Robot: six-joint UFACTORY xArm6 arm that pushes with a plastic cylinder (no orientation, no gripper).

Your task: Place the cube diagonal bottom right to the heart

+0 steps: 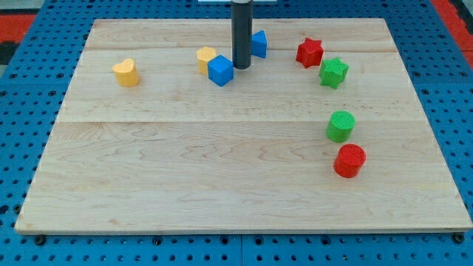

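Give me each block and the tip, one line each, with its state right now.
my tip: down, at blue cube's right edge
blue cube: touching yellow block
yellow block: behind cube
yellow heart: alone, left
blue block: partly hidden by rod
red star: upright
green star: upright
green cylinder: upright
red cylinder: upright

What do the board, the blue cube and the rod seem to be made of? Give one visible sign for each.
Board: pale wood, matte, likely unvarnished; grain lines and plank seams show.
Blue cube: probably plastic or painted wood; flat, even colour with no grain, so it stays open.
Rod: dark, smooth, perhaps metal or plastic; a faint sheen runs down it to my tip, just right of the cube.
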